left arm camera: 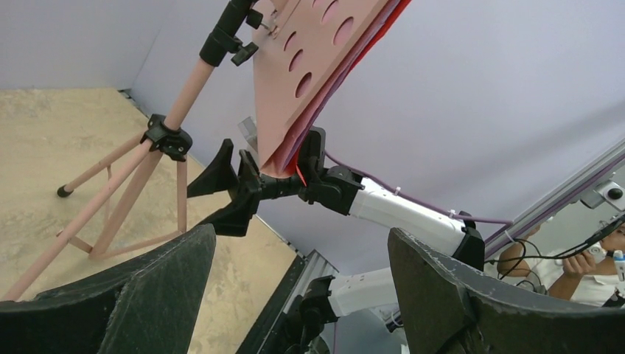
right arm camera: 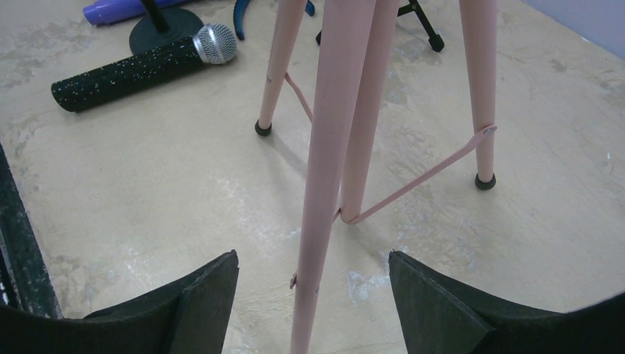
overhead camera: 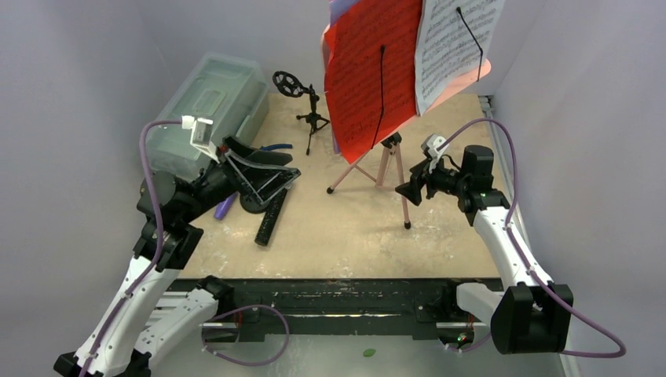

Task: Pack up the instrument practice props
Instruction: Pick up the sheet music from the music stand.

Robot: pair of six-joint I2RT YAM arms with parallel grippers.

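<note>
One music rack (overhead camera: 390, 157) upright — legs (right arm camera: 324, 169) splayed.

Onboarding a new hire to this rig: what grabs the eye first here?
The big red sheet-music page on the pink music rack, towering centre-back, with a white page beside it. Next, the black-silver microphone lying flat left of the rack's legs, and the clear greenish case at far left.
</note>
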